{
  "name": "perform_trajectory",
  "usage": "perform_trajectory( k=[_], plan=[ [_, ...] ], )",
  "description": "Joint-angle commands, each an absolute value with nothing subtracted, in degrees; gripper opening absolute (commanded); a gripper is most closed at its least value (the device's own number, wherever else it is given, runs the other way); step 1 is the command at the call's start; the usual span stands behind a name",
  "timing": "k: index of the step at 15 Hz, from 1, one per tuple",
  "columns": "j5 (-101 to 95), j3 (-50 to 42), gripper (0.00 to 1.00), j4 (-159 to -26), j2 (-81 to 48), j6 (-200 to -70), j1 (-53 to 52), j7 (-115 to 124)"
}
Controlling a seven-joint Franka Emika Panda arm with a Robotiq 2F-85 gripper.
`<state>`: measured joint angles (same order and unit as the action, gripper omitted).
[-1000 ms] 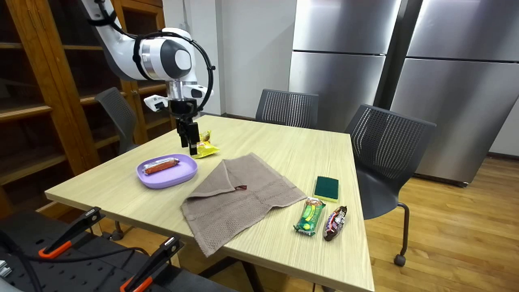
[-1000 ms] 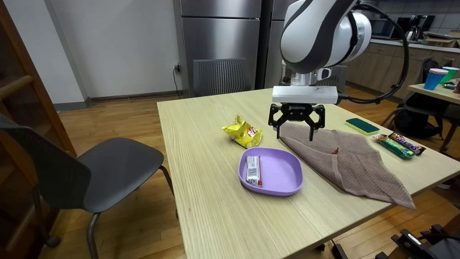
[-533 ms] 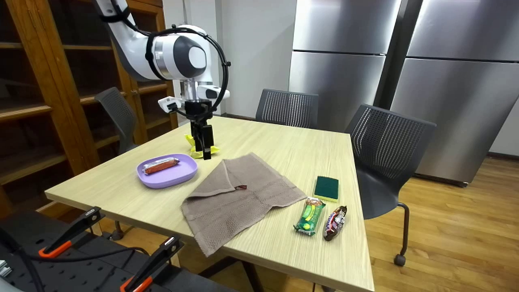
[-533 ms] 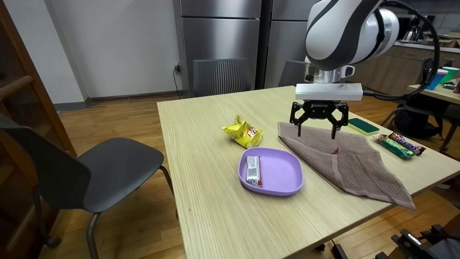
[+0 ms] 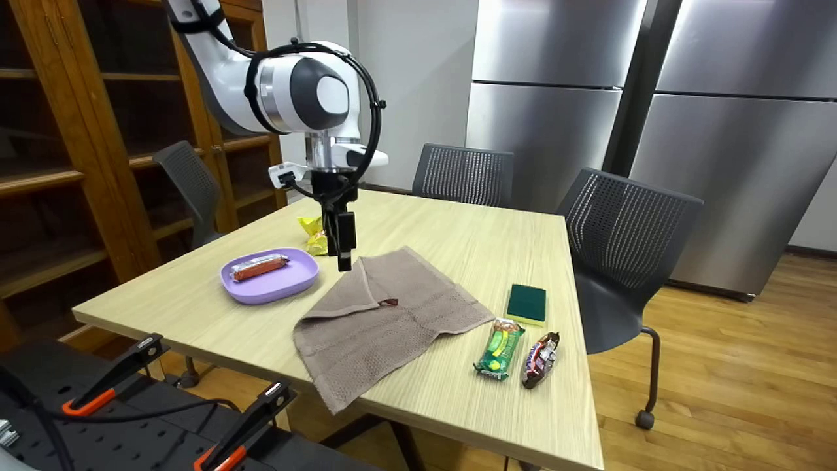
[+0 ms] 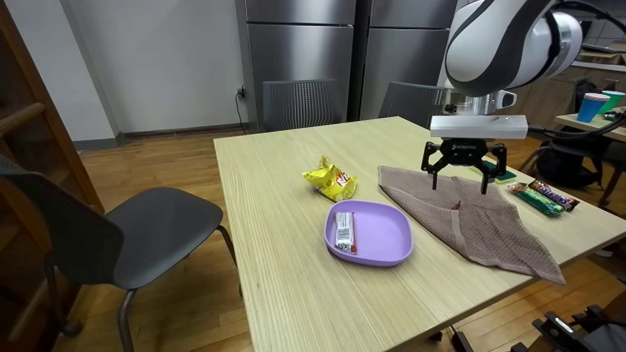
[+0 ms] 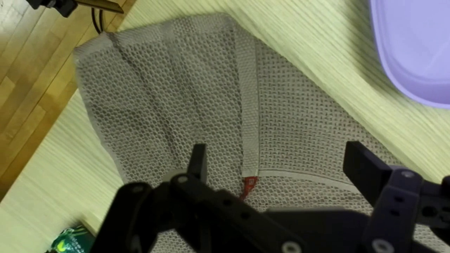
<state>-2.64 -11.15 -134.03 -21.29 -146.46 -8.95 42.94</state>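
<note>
Refrigerators (image 5: pixel 739 176) of brushed steel stand well behind the pale wooden table (image 6: pixel 293 293), and dark grey chairs (image 5: pixel 634 229) stand around it. The white arm (image 5: pixel 294 95) reaches out over the table. Below, a brown towel (image 7: pixel 197 95) lies spread on the table, one part folded over and one corner overhanging the edge. The black gripper (image 6: pixel 459 187) hangs above the towel, its jaws spread wide and released. Near the towel, with a strip of table between, sits a purple plate (image 6: pixel 381 239); a crumpled yellow bag (image 6: pixel 335 182) stands close to its rim. On the towel's other side are a green-topped sponge (image 5: pixel 527 302), a green-wrapped bar (image 5: pixel 501 350) and a dark-wrapped bar (image 5: pixel 541 360); a silver and red bar (image 6: pixel 345 232) lies inside the plate. At the end of the towel's folded hem shows a small red tab (image 7: pixel 250 182), between the fingers (image 7: pixel 364 172) in the wrist view.
</note>
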Motion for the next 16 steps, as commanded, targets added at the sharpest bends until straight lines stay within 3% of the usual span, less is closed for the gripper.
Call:
perform_trajectory(
  k=[1,16],
  plan=[
    [-3.2,-10.5,1.00,-134.3,-21.1,-146.3,-7.8,43.3],
    [-3.4,-10.9,1.00,-133.2,-21.3,-146.5,-6.2,41.3]
  ],
)
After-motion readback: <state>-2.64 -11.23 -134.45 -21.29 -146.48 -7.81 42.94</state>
